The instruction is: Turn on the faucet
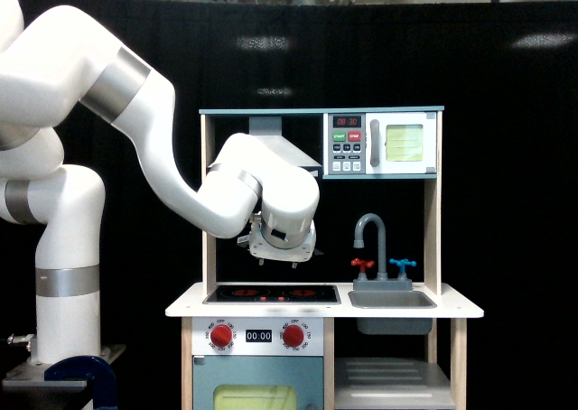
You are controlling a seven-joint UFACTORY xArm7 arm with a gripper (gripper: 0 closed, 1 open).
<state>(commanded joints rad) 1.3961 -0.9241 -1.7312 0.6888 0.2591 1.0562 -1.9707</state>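
The grey faucet (pixel 373 237) with its gooseneck spout stands at the back of the sink (pixel 391 299) on the toy kitchen's right side. A red cross handle (pixel 362 265) sits on the faucet's left and a blue one (pixel 402 265) on its right. My gripper (pixel 277 261) hangs under the white wrist above the stove top (pixel 271 293). It is left of the red handle, a little higher, and touches nothing. Only short dark fingertips show below the wrist, so how the jaws stand is unclear.
The range hood (pixel 271 153) sits right behind and above my wrist. The microwave (pixel 384 144) hangs over the sink. Two round red stove knobs (pixel 221 336) (pixel 293 336) are on the front panel. A wooden post (pixel 432 220) borders the sink's right side.
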